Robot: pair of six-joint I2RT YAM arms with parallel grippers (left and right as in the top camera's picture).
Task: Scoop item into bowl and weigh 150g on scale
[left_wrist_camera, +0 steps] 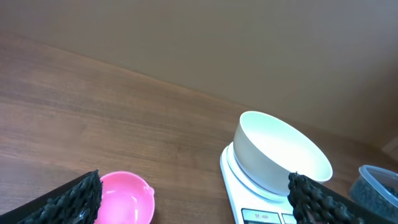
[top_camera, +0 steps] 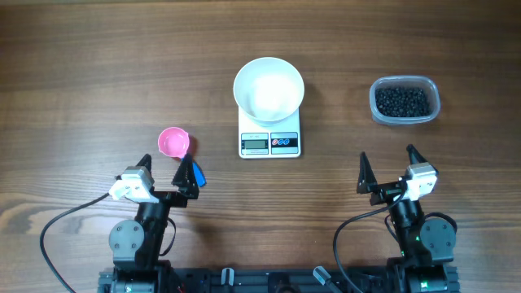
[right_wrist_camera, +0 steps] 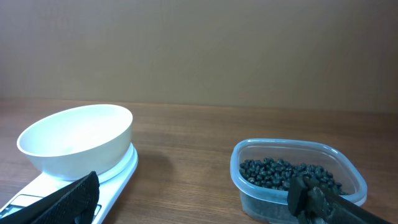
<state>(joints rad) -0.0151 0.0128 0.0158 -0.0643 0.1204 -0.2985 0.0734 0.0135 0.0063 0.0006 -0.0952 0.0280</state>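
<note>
The white bowl [top_camera: 269,88] stands empty on the white scale [top_camera: 269,143] at the table's middle. The item, small black beads [top_camera: 401,100], fills a clear plastic tub [top_camera: 376,104] at the right. A pink scoop [top_camera: 172,142] lies left of the scale. My left gripper [top_camera: 167,160] is open just short of the scoop, holding nothing. My right gripper [top_camera: 387,155] is open on the near side of the tub, also holding nothing. In the left wrist view the scoop [left_wrist_camera: 124,198] sits by the left finger, with the bowl [left_wrist_camera: 280,155] to the right. The right wrist view shows the bowl [right_wrist_camera: 78,140] and the beads [right_wrist_camera: 280,173].
A small blue piece [top_camera: 199,177] shows beside the left gripper's right finger. Both arm bases and their cables sit at the table's near edge. Bare wooden tabletop [top_camera: 98,73] stretches to the far left, and more lies between the scale and the tub.
</note>
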